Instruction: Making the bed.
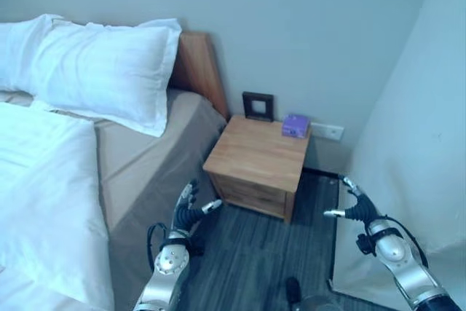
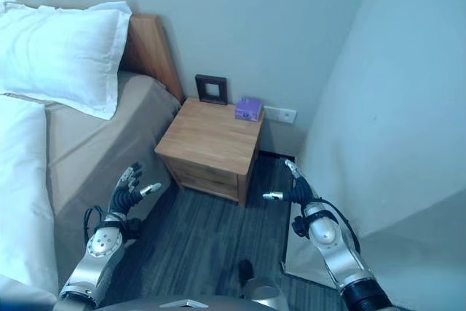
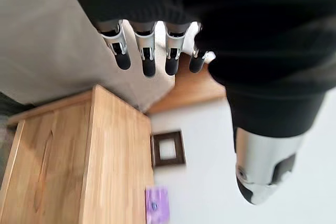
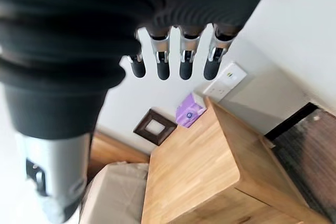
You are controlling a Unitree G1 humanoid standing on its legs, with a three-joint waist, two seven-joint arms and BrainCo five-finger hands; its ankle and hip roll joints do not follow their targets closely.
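Fingers spread and holding nothing, the left hand (image 1: 188,207) hovers beside the bed (image 1: 138,172) and the right hand (image 1: 354,205) past the nightstand (image 1: 258,158), probably because the white duvet (image 1: 44,202) awaits pulling toward the pillow (image 1: 102,71).

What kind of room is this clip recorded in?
Most likely a bedroom, perhaps a hotel room: a bed with white pillows against a wooden headboard, and a wooden nightstand beside it carrying a small dark frame.
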